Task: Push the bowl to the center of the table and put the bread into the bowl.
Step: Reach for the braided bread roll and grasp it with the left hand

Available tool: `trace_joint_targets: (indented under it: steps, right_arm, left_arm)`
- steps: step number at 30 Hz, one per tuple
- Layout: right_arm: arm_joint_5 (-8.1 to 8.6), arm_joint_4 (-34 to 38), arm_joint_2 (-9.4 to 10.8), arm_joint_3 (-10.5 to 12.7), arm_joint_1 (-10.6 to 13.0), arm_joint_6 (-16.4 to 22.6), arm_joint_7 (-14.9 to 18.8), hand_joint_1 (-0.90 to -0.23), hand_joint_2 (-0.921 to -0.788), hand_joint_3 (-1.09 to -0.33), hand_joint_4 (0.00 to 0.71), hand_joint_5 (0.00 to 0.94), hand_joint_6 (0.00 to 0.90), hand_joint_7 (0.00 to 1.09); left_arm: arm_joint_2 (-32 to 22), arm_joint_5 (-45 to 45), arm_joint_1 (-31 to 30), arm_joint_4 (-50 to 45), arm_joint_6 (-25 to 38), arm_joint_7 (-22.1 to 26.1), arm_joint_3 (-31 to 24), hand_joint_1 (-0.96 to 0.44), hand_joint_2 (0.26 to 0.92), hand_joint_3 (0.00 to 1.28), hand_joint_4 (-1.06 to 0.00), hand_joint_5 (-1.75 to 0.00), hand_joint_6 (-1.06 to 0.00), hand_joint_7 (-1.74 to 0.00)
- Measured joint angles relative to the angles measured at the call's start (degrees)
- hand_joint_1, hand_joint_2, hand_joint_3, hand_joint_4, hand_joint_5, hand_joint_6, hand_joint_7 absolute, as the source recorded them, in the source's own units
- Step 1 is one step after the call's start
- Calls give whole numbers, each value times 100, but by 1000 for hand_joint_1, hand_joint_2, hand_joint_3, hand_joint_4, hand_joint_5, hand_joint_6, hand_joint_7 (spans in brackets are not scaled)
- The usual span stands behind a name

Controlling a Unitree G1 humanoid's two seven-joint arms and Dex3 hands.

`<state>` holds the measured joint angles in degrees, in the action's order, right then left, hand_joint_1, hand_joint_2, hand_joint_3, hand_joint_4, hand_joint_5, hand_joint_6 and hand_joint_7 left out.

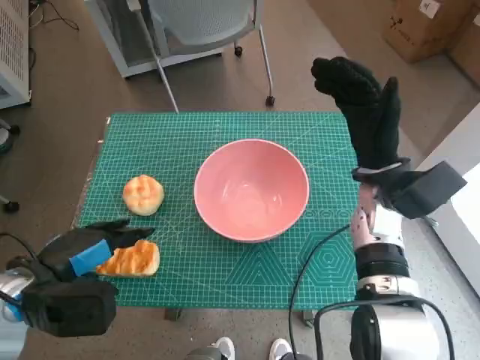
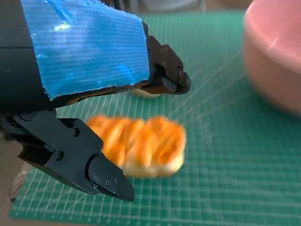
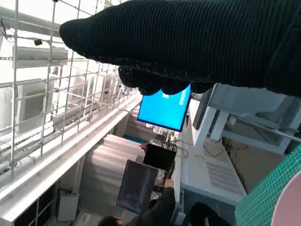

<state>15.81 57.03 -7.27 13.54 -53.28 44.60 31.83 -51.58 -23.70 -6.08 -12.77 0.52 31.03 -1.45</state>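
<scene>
Your bowl sits upright on the green surface and, judging by the mat, it's already approx. mid-surface, so the push step looks done or close to it. That's prob. why your right hand is lifted off the surface past the far right corner, well apart from the bowl, holding nothing; fingers seem loosely extended, but the wrist view shows only the glove against the room, so you can't confirm the spread. Your left hand is low at the near left corner w/ fingers spread on either side of the elongated bread; the left wrist view shows a finger just beside the bread, not pinching it yet, contact can't be told. A round bun lies farther back, between that bread and the bowl's left rim, apart from both. Judgement: you're set up for a grasp on the near bread, then carry it right to the bowl.
</scene>
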Motion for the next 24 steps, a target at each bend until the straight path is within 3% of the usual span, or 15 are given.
trace_joint_targets:
  steps: [3, 11, 12, 13, 15, 18, 24]
  right_arm:
    - [3, -4, 6, -1, 1, -13, 11, -569, -921, -604, 328, 2, 490, 5]
    - [24, -82, 14, 2, 12, -53, 18, -587, -921, -602, 329, 2, 491, 4]
    - [26, -93, 14, 2, 15, -54, 19, -588, -921, -602, 329, 1, 491, 4]
    - [27, -103, 14, 3, 19, -54, 19, -588, -921, -602, 329, 1, 491, 4]
    - [28, -111, 14, 4, 28, -54, 19, -585, -921, -601, 330, 2, 492, 4]
    - [29, -113, 14, 5, 45, -54, 19, -579, -921, -601, 330, 1, 492, 4]
    - [28, -113, 14, 3, 52, -54, 18, -576, -921, -603, 329, 1, 491, 3]
  left_arm:
    - [63, -113, 93, 239, 3, -7, 162, -10, 765, 42, -409, -22, -499, -24]
    - [200, -388, 306, 483, 79, -150, 402, 63, 892, 37, -744, -76, -772, -86]
    - [214, -427, 308, 502, 76, -188, 419, 51, 898, 46, -725, -294, -744, -306]
    - [220, -478, 309, 518, 51, -240, 433, 33, 906, 82, -670, -638, -677, -650]
    - [224, -556, 311, 572, -43, -375, 450, 15, 915, 94, -658, -992, -625, -956]
    - [226, -606, 312, 742, -290, -654, 453, 6, 917, 73, -684, -1159, -644, -1023]
    - [226, -643, 339, 1000, -713, -1053, 437, 3, 920, 49, -688, -1240, -689, -1014]
